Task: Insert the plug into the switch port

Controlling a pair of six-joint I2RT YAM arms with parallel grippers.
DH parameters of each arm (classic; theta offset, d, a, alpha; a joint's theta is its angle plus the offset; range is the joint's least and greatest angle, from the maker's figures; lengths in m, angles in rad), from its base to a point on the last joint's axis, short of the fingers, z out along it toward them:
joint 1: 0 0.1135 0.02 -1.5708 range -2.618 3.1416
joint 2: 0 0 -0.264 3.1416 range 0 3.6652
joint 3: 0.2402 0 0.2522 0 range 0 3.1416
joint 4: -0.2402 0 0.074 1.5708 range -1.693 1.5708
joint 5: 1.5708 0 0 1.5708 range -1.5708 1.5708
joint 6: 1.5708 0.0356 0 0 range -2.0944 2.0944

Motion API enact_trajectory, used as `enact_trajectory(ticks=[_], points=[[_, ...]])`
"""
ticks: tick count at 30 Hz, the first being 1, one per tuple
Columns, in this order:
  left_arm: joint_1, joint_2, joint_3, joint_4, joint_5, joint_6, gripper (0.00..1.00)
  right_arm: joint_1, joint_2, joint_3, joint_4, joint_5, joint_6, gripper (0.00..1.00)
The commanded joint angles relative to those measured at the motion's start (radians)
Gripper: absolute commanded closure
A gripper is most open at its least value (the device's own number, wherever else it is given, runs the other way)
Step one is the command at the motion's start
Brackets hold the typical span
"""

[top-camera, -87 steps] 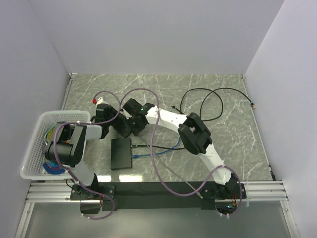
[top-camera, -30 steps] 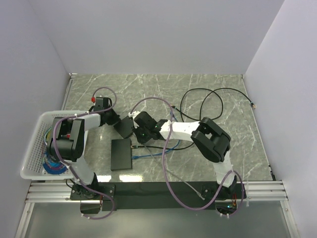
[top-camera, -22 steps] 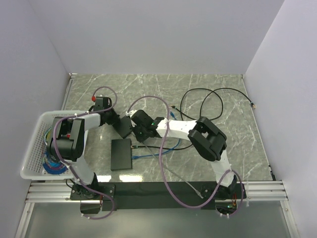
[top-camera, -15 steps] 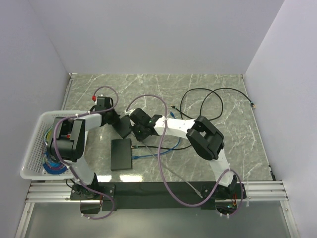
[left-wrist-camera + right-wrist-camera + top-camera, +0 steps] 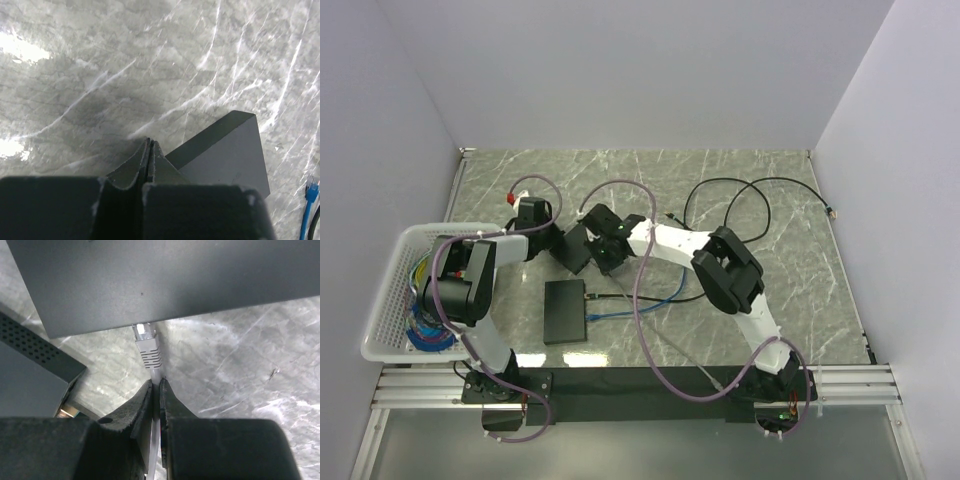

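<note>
The right gripper (image 5: 155, 390) pinches the white cable (image 5: 155, 374) behind its ribbed plug (image 5: 148, 347), tip at the matte black switch (image 5: 175, 275); left gripper (image 5: 148, 150) pressed together.

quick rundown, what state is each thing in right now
left gripper: shut, empty
right gripper: shut on the white cable
plug: tip at the switch's edge, body outside
switch: plug not seated
blue cable: one end loose on the table, the other plugged into the black box
basket: cables inside
</note>
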Motion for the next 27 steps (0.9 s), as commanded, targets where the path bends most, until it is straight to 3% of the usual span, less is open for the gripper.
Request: enact_trajectory(ticks=[1, 13, 20, 25, 27], points=[[-0.092, 0.055, -0.084, -0.19, 0.192, -0.022, 1.0, -0.03, 0.089, 0.137, 0.227, 0.068, 0.012, 1.0], [-0.12, 0.047, -0.158, -0.138, 0.226, -0.04, 0.99, -0.037, 0.235, 0.379, 0.169, 0.062, 0.026, 1.0], [-0.132, 0.053, -0.16, -0.141, 0.218, -0.04, 0.99, -0.08, 0.221, 0.404, 0.21, 0.04, 0.058, 1.0], [-0.134, 0.029, -0.163, -0.154, 0.19, -0.048, 1.0, -0.088, 0.199, 0.431, 0.223, 0.016, 0.023, 0.91], [-0.134, 0.009, -0.157, -0.195, 0.17, -0.054, 0.99, -0.088, 0.192, 0.422, 0.209, 0.0, 0.007, 0.8]])
